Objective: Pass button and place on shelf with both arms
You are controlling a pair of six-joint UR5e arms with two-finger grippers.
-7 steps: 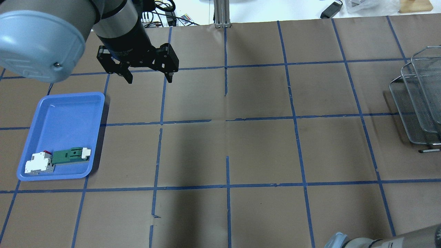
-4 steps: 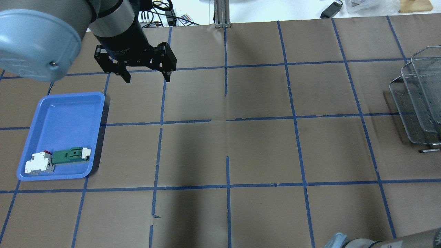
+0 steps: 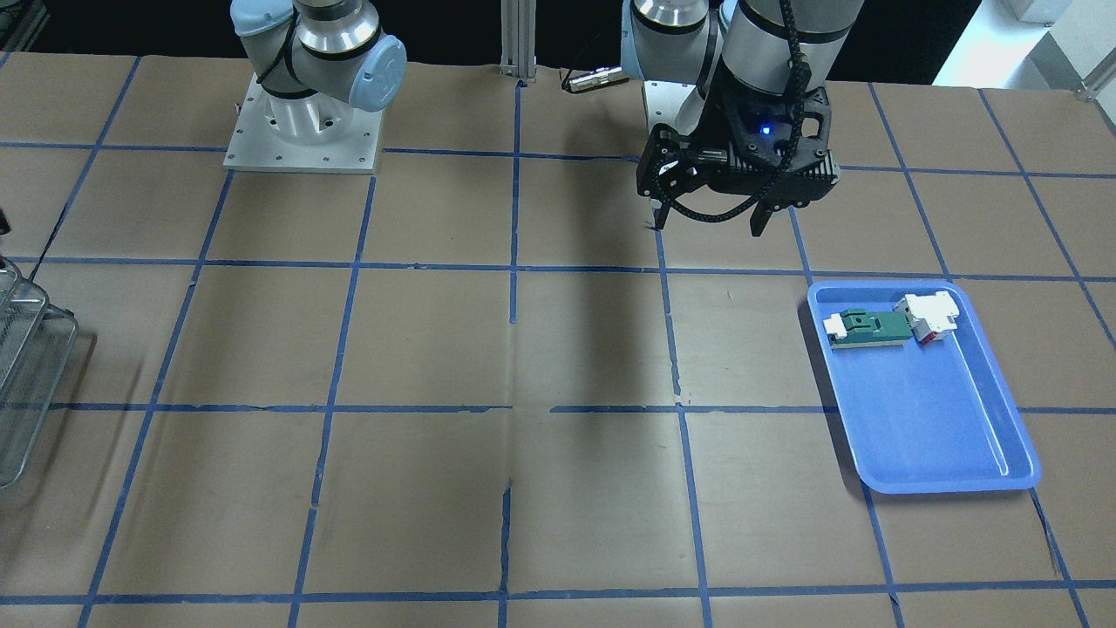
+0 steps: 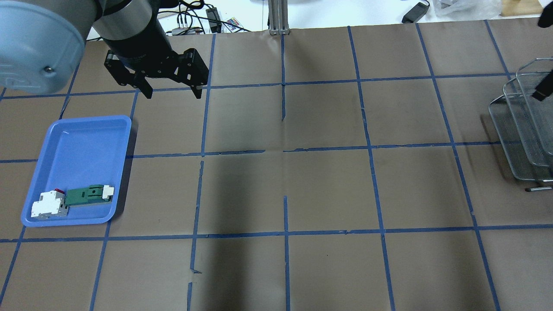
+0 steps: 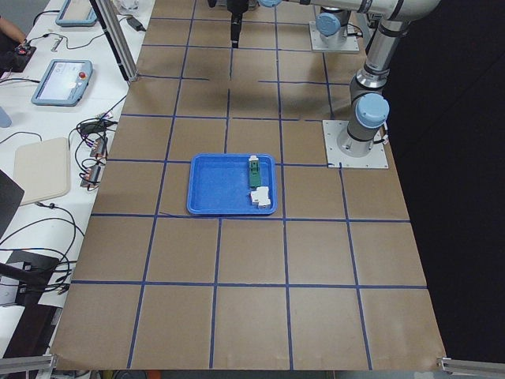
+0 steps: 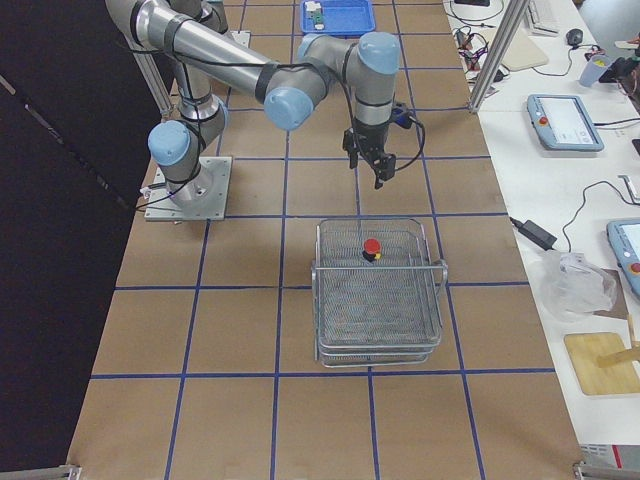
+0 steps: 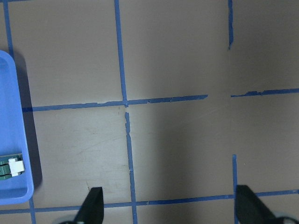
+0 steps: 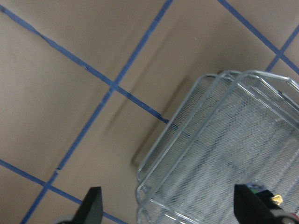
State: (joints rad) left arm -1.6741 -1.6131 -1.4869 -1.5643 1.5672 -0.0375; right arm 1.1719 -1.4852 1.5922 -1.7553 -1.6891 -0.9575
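The button (image 6: pixel 371 248), red cap on a black body, stands upright on the top level of the wire-mesh shelf (image 6: pixel 380 310). The shelf also shows at the right edge of the overhead view (image 4: pixel 518 129) and in the right wrist view (image 8: pixel 219 158). My right gripper (image 8: pixel 168 210) is open and empty, raised beside the shelf's end and apart from the button (image 6: pixel 370 168). My left gripper (image 4: pixel 173 95) is open and empty, high over the table beyond the blue tray; it also shows in the front view (image 3: pixel 708 225).
A blue tray (image 4: pixel 82 138) at the table's left holds a green-and-white part (image 4: pixel 88 194) and a white block (image 4: pixel 47 205). An aluminium post (image 4: pixel 278 17) stands at the far edge. The arm bases (image 3: pixel 301 131) sit on the robot's side.
My left gripper has moved left and toward the far edge, still open. The right arm has left the overhead view's bottom edge, and its dark fingers now show at the right edge by the shelf.
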